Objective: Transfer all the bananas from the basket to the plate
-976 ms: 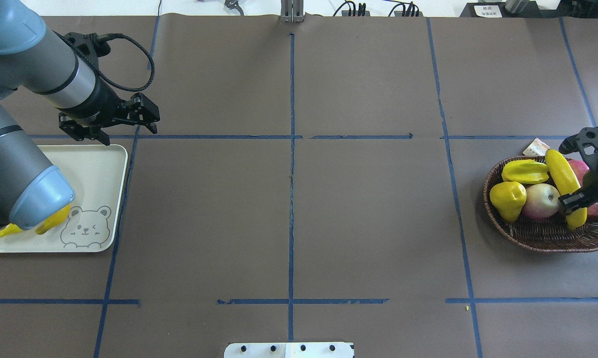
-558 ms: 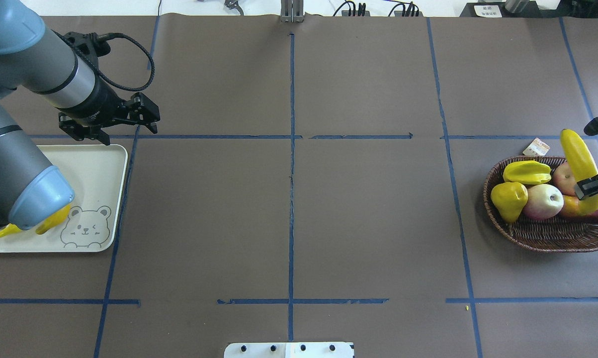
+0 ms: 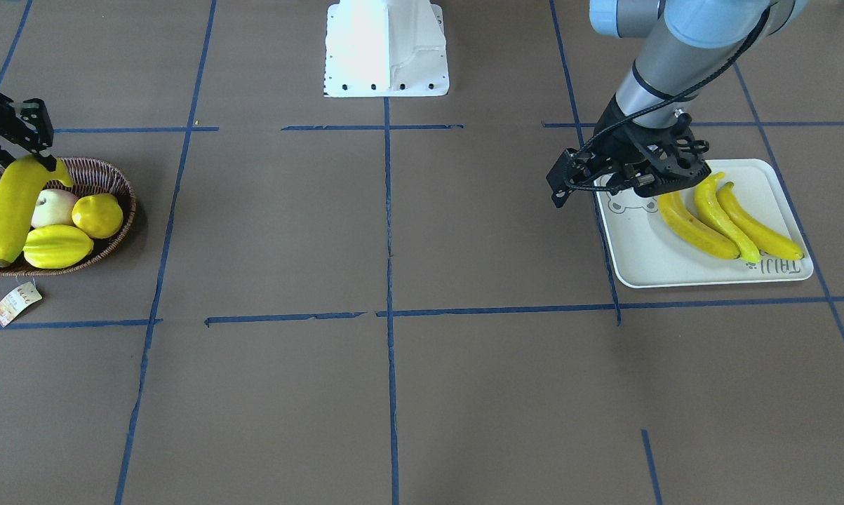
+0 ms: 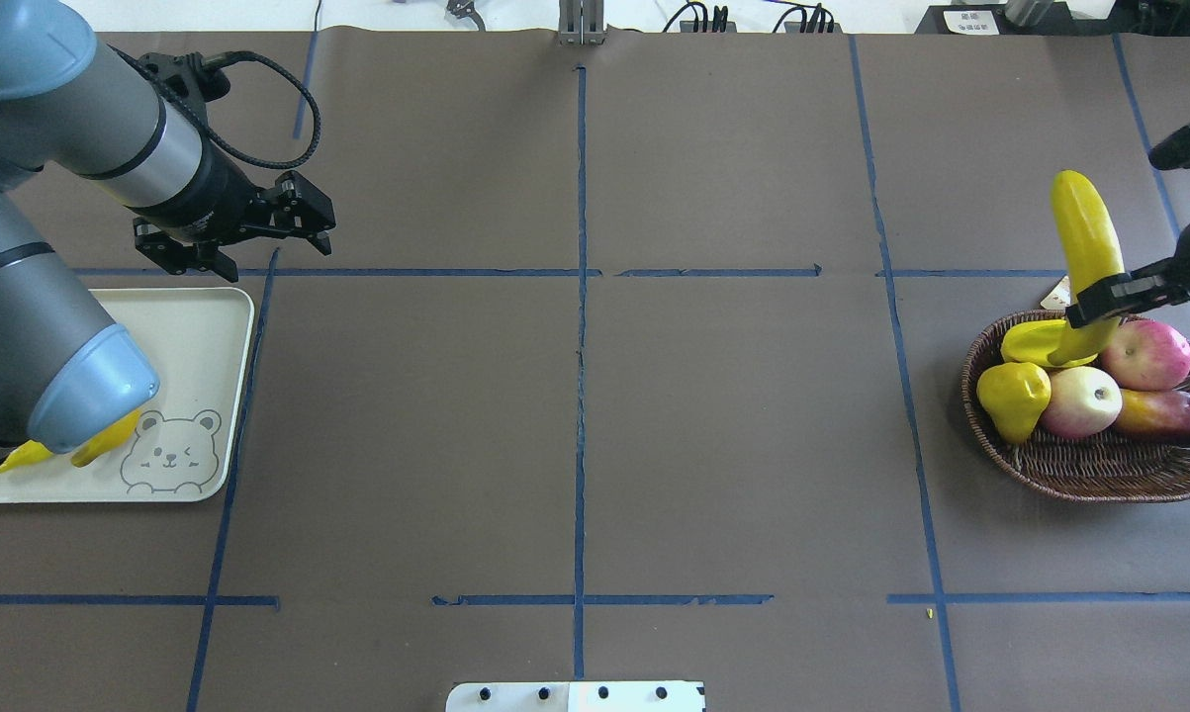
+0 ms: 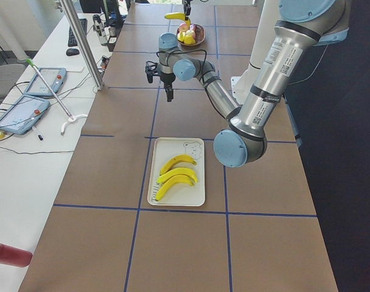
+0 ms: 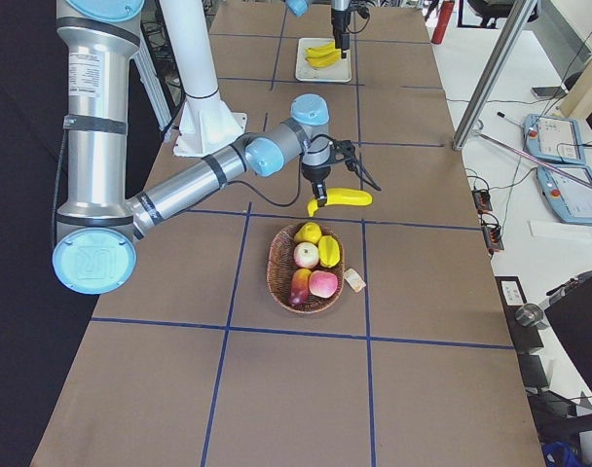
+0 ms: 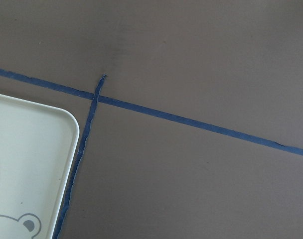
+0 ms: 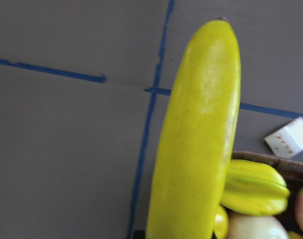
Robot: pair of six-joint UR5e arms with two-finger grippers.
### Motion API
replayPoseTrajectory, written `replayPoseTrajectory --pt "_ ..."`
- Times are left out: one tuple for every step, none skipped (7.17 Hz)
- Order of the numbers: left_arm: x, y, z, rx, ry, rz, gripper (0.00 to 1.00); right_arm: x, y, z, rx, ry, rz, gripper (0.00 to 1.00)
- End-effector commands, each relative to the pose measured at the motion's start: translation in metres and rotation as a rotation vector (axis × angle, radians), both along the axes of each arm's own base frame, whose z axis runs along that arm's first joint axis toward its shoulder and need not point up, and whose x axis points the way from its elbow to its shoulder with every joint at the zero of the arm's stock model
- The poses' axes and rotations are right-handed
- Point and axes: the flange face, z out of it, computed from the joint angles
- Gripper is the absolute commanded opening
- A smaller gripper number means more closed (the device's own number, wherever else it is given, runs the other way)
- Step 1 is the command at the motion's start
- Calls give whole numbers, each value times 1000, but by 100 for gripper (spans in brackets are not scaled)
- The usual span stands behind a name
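Brown paper crossed with blue tape lines covers the table [image 4: 733, 148]. At its right end the right gripper [image 4: 1109, 297] clamps one banana [image 4: 1084, 232] near one end, raised above the far rim of the basket [image 4: 1099, 470], which holds other fruit. Three bananas [image 3: 716, 217] lie side by side on the plate [image 3: 639, 259]. The left gripper [image 4: 310, 220] hovers just past the plate's far corner, jaws apart and empty.

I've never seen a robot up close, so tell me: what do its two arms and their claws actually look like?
Left arm and right arm are silver-grey tubes with rounded light-blue joint caps and printed label strips. The right arm's near cap carries a round logo. Left gripper and right gripper are black, open-framed two-finger claws. A black ribbed cable loops off the left wrist.
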Motion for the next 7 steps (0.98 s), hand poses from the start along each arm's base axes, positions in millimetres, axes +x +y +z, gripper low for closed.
replayPoseTrajectory --pt "10 1 -21 50 166 -59 99 -78 -18 -127 -84 -208 19 4" --pt "22 -1 -25 77 287 -84 99 -108 -6 -163 -86 -254 -3 4" --pt "38 4 -25 119 390 -72 99 -131 8 -181 -63 -291 -6 4" --pt "48 6 -27 134 474 -72 99 -163 33 -190 -58 -342 -6 4" --pt "55 4 -43 139 540 -73 99 -198 59 -195 -23 -358 5 4" --pt "63 9 -72 119 592 -70 99 -226 82 -201 1 -356 -4 4" --pt "71 18 -98 104 648 -59 99 -247 97 -213 7 -366 -11 4"
